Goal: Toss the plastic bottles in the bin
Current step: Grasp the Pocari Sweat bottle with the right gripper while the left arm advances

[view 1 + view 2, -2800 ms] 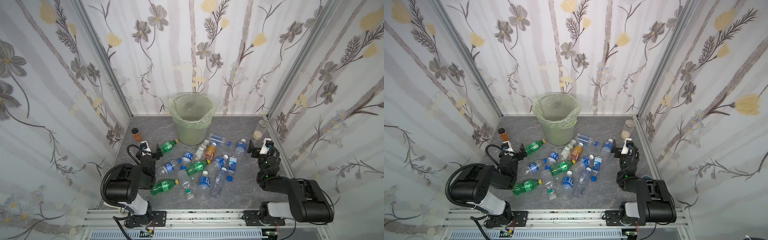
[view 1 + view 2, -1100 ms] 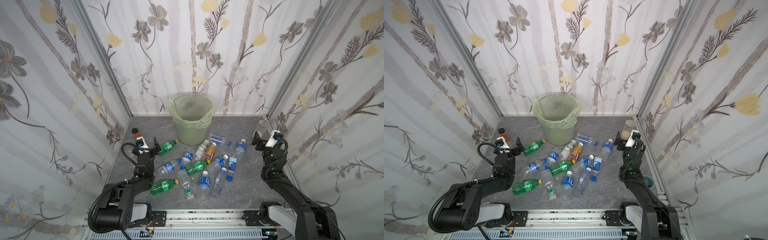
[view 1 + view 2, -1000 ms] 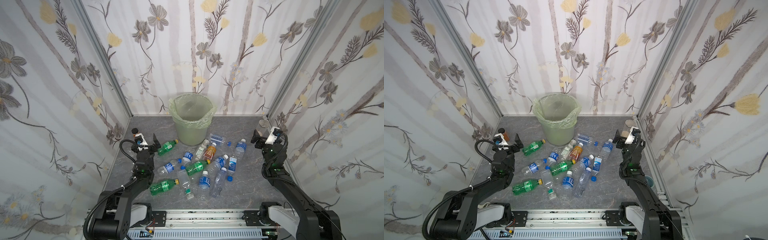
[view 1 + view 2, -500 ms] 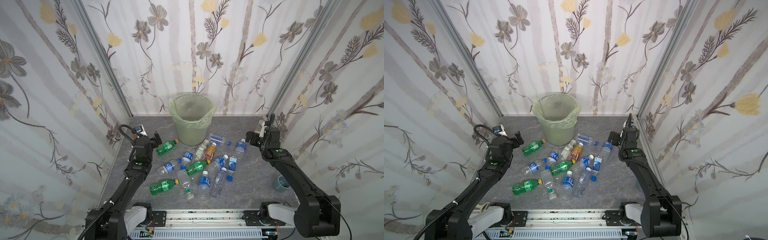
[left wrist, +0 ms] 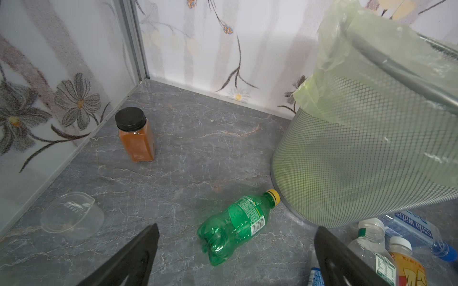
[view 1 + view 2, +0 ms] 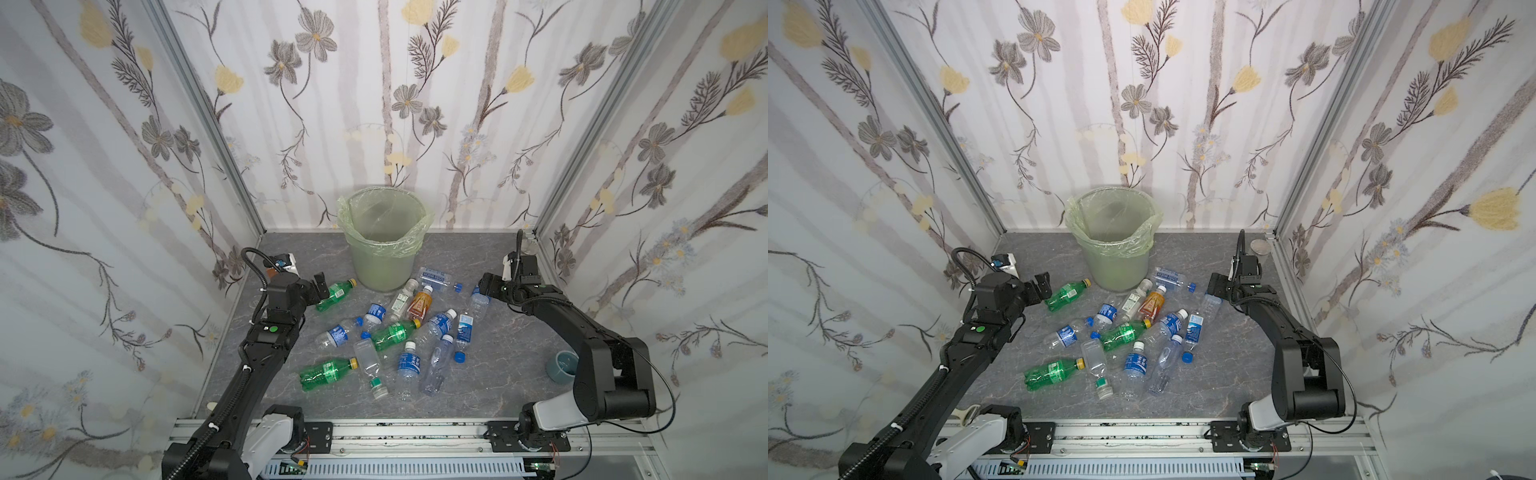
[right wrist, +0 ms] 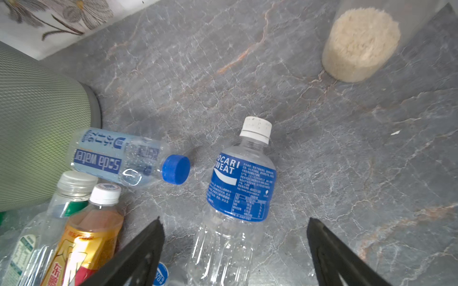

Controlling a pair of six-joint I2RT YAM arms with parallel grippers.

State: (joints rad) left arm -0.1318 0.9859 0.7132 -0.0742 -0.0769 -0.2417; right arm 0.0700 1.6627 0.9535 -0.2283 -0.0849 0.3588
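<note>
The bin (image 6: pixel 382 245) (image 6: pixel 1113 249), lined with a green bag, stands at the back middle of the grey floor. Several plastic bottles (image 6: pixel 440 324) lie scattered in front of it. My left gripper (image 6: pixel 322 286) (image 5: pixel 237 227) is open just above a green bottle (image 5: pixel 238 227) (image 6: pixel 334 293) with a yellow cap, which lies between the fingers' line beside the bin's (image 5: pixel 359 161) base. My right gripper (image 6: pixel 484 286) (image 7: pixel 234 219) is open over a clear bottle (image 7: pixel 241 188) (image 6: pixel 1212 305) with a blue label and white cap, a finger on either side, neither touching it.
A brown jar (image 5: pixel 136 133) with a black cap and a clear cup (image 5: pixel 71 215) stand by the left wall. A jar of beige powder (image 7: pixel 359 44) sits in the back right corner. A grey-blue cup (image 6: pixel 563 365) stands beside the right arm. Patterned walls close three sides.
Both arms have unfolded from near the front rail and reached toward the back. The left gripper came down at the green bottle, the right one at the blue-labelled bottle.
</note>
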